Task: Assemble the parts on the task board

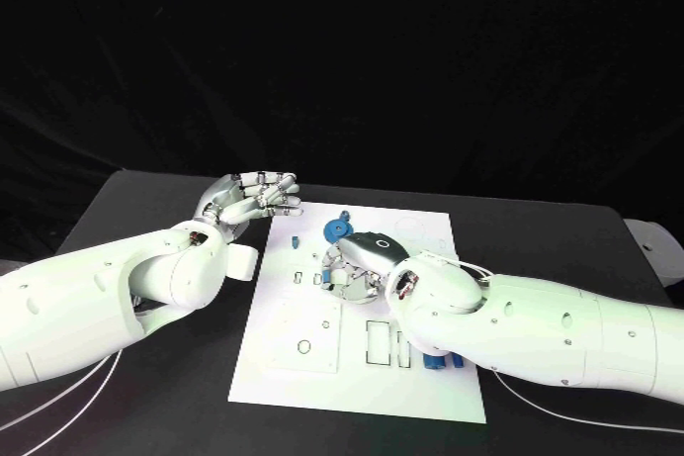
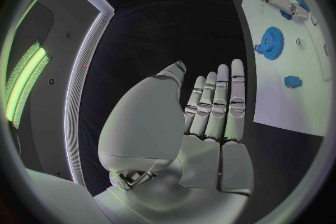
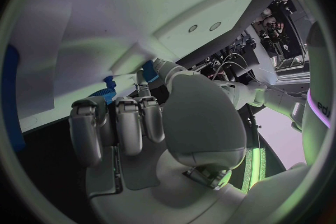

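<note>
1. Two hands over the table, and the right hand (image 1: 360, 263) is held at frame centre above the task board (image 1: 306, 377); its thumb and index fingertips show at a small blue part, but whether it grips anything I cannot tell.
2. Right wrist view: its fingers (image 3: 129, 123) curl beside a small blue part (image 3: 108, 87), contact unclear.
3. Left hand (image 1: 254, 199) hovers at the board's upper-left corner, fingers straight and close together, holding nothing.
4. On the board: a blue gear (image 1: 339, 228) at upper centre, a small blue piece (image 1: 296, 241) to its left, and more blue parts (image 1: 435, 360) at lower right, half covered by the right forearm.
</note>
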